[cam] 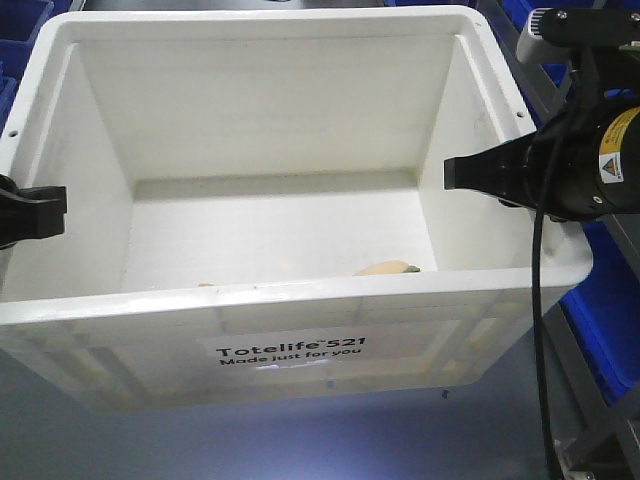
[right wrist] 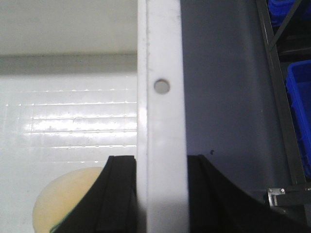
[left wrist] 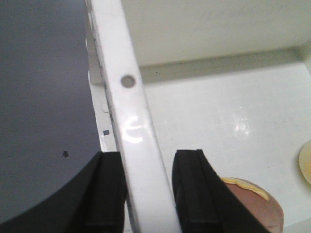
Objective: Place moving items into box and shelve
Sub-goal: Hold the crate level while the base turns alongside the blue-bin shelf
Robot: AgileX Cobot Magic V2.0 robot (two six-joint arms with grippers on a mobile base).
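The white box, printed "Totelife 521", fills the front view. My left gripper is shut on the box's left rim, one finger outside and the other inside. On the right rim, my right gripper is shut in the same way, with one finger inside the box. Two moving items lie on the box floor. The pale yellow lump with a green edge rests near the right wall. Beside the left wall sits the greyish-pink lump, partly hidden by my finger.
Blue plastic bins sit on a grey metal shelf frame to the right of the box. More blue bins show at the top left. A grey surface lies below and around the box.
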